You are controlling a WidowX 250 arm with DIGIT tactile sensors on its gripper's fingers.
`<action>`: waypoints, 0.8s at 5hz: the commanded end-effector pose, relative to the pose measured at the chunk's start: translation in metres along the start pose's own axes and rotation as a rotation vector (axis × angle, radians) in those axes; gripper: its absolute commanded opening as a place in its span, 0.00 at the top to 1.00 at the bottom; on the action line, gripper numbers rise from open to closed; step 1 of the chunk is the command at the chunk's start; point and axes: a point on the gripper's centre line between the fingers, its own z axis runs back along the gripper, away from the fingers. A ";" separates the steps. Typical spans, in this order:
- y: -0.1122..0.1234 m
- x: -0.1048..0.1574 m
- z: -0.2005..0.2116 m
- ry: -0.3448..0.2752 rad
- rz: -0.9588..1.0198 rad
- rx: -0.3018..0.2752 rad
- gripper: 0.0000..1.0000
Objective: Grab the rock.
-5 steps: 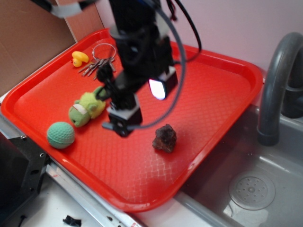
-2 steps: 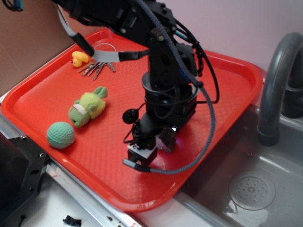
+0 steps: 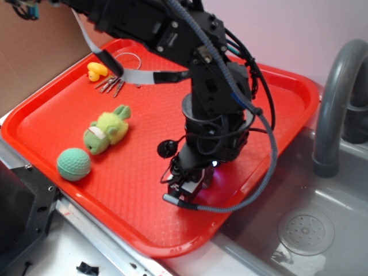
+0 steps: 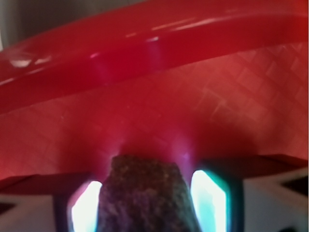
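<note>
In the wrist view the rock (image 4: 145,195) sits low in the frame's centre, squarely between the claw's (image 4: 147,203) two fingers, on the red tray (image 4: 159,29). The fingers flank it closely; whether they touch it I cannot tell. Judging from this, closing straight in should catch it.

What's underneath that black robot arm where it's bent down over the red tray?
The rock sits there between the fingers of the gripper, on the red tray. From the side view the arm covers nearly all of it, so whether it is gripped cannot be seen.
</note>
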 end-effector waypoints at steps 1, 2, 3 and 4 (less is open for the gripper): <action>0.004 -0.018 0.042 -0.067 0.262 -0.030 1.00; 0.012 -0.045 0.082 -0.141 0.513 0.007 1.00; 0.014 -0.075 0.115 -0.175 0.759 -0.033 1.00; 0.012 -0.115 0.154 -0.236 1.007 -0.032 1.00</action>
